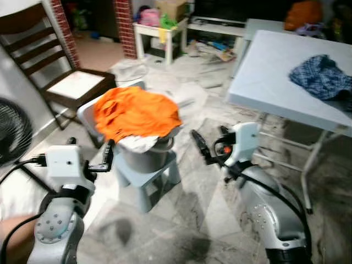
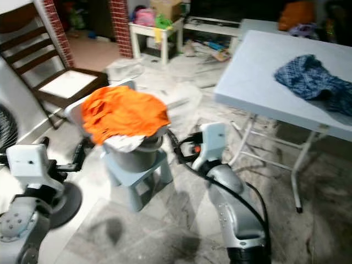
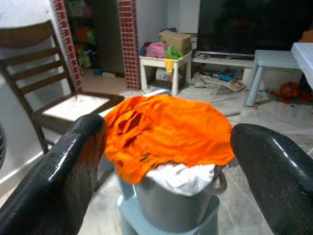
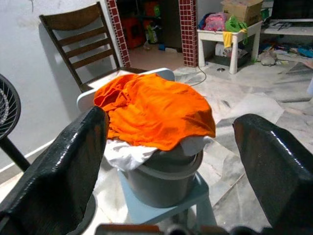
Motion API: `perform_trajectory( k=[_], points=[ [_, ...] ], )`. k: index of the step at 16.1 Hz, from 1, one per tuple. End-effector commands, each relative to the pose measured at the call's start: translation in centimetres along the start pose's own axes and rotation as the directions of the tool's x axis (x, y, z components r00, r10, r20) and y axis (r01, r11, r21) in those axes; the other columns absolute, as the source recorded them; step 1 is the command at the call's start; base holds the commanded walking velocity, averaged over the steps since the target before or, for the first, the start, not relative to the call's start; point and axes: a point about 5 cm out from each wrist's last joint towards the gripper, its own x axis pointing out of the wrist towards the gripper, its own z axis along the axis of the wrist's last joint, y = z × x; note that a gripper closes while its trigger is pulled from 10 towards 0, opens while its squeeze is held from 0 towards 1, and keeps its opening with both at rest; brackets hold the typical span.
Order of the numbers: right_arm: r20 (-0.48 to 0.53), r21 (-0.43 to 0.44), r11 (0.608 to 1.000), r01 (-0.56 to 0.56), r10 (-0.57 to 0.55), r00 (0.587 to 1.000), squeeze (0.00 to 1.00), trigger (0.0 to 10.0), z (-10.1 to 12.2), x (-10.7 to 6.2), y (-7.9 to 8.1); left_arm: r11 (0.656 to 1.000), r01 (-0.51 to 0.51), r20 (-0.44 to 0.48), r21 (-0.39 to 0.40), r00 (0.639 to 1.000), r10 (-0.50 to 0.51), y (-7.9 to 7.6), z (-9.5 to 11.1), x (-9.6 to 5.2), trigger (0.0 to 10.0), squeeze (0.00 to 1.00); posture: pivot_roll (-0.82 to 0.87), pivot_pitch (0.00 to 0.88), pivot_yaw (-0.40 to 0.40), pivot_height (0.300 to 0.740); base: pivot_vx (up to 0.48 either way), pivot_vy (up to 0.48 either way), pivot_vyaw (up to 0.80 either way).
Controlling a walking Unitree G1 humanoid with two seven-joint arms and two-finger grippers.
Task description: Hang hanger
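Note:
An orange garment (image 1: 135, 113) lies heaped over a grey bucket (image 1: 144, 158), with white cloth (image 1: 137, 144) spilling under it. The bucket stands on a small light-blue stool (image 1: 148, 179). My left gripper (image 1: 105, 157) is held out at the bucket's left side, open, with nothing between its fingers. My right gripper (image 1: 199, 144) points at the bucket from the right, a short way off, also open and holding nothing. Both wrist views look at the orange garment (image 3: 166, 132) between wide-apart black fingers (image 4: 73, 161).
A dark wooden chair (image 1: 55, 60) stands at the back left and a fan (image 1: 11, 132) at the left edge. A white folding table (image 1: 275, 77) on the right carries a blue checked cloth (image 1: 322, 74). Clutter and a small white table (image 1: 159, 30) fill the back.

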Motion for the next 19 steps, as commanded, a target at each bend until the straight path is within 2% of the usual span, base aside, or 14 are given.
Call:
perform_trajectory(
  k=[1, 7, 11, 14, 16, 19],
  points=[
    [0.008, -0.007, 1.000, 0.016, -0.016, 1.000, 0.00, 10.0, 0.3, -0.2, -0.6, 1.000, 0.012, 0.008, -0.002, 1.000, -0.012, -0.3, 0.1, 0.0, 10.0, 0.00, 0.02, 0.084, -0.007, 0.740, 0.394, 0.277, 0.00],
    [0.010, -0.011, 1.000, 0.006, -0.006, 1.000, 0.00, 10.0, 0.3, -0.1, -0.3, 1.000, 0.010, 0.008, -0.002, 1.000, -0.010, -0.3, 0.0, 0.0, 10.0, 0.00, 0.02, 0.083, -0.007, 0.740, 0.392, 0.276, 0.00],
    [0.013, -0.012, 1.000, -0.001, 0.001, 1.000, 0.00, 10.0, 0.4, 0.0, -0.2, 0.999, 0.028, -0.002, 0.040, 1.000, -0.028, -0.2, -0.4, -0.2, 10.0, 0.00, 0.03, 0.084, -0.012, 0.740, 0.400, 0.264, 0.00],
    [0.012, -0.012, 1.000, -0.009, 0.009, 1.000, 0.00, 10.0, 0.3, 0.2, -0.1, 1.000, -0.024, -0.021, -0.007, 1.000, 0.023, 1.2, -1.1, 0.1, 10.0, 0.00, 0.03, 0.085, -0.016, 0.740, 0.421, 0.000, 0.00],
    [0.015, -0.012, 1.000, -0.012, 0.012, 1.000, 0.00, 10.0, 0.4, 0.3, 0.0, 1.000, -0.024, 0.000, 0.015, 1.000, 0.024, 1.4, -0.6, 0.4, 10.0, 0.00, 0.04, 0.081, -0.020, 0.740, 0.428, 0.000, 0.00],
    [0.034, -0.009, 1.000, -0.012, 0.012, 0.999, 0.00, 10.0, 0.5, 0.4, 0.1, 0.997, -0.071, 0.012, 0.018, 0.997, 0.071, 1.5, -0.2, 0.9, 10.0, 0.00, 0.04, 0.078, -0.021, 0.740, 0.000, 0.000, 0.00]
  ],
)
